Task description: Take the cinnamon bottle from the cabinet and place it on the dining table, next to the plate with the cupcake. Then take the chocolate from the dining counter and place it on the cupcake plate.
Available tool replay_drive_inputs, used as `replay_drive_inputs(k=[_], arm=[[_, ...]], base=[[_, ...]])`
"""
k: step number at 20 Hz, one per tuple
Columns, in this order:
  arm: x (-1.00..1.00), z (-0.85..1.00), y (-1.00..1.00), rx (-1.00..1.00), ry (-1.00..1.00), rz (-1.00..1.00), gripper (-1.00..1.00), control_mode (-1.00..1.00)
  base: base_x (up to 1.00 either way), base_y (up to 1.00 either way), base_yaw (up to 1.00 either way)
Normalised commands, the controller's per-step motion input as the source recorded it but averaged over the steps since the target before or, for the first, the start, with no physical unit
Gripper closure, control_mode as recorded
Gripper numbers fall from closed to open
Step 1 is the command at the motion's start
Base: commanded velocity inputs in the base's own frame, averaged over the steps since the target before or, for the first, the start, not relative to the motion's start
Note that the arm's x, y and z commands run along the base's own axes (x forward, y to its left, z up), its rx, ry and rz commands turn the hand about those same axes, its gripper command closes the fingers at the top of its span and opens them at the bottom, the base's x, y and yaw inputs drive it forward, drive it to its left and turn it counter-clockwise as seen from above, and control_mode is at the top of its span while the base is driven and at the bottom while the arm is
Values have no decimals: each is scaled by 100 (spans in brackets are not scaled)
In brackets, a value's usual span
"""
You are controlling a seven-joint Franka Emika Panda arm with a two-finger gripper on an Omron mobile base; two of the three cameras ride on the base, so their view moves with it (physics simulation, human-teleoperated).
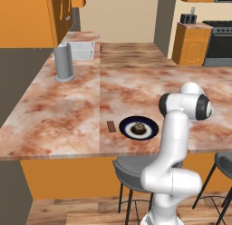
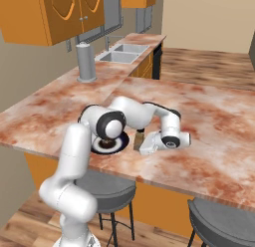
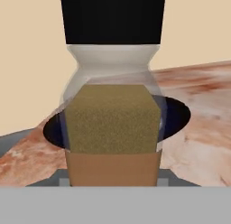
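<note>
Closest to the lens in the left base view is the arm's white elbow, and past it the grey stool (image 1: 131,167) tucked under the tabletop (image 1: 59,115); on that marbled top sits the plate (image 1: 139,128) with the cupcake (image 1: 138,128) in its middle, and the chocolate (image 1: 111,126) lies flat just beside the plate's left edge, apart from it. Further back there's a tall grey cylinder (image 1: 64,62), the sink (image 1: 81,50) and the orange cabinet (image 1: 31,17) overhead, so lots of bare marble to work with. Swing to the right base view and the arm folds low over the tabletop, the claw (image 2: 143,143) reaching in sideways just right of the plate, with the cinnamon bottle (image 2: 140,139) showing as a small brownish thing at its tip. Honestly can't tell from here if its base has touched the top. Hand view is the good one: the bottle fills it, black cap up, clear shoulders, brown powder inside, standing upright right in front of the camera, so I'd say the claw is clenched on its lower body. My guess is it's light, rigid and slick like glass or hard plastic, and tall and slim enough to tip, so gripping low on the straight body beats the neck. Smooth hard marble won't cushion a drop.
</note>
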Motion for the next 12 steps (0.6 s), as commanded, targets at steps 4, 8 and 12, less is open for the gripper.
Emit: replay_drive_inputs(k=[4, 8, 12], arm=[[37, -24, 19, -2, 0, 0, 100, -100], [23, -32, 25, -10, 0, 0, 100, -100], [33, -26, 5, -7, 0, 0, 100, -100]], base=[[0, 0, 0], [0, 0, 0], [0, 0, 0]])
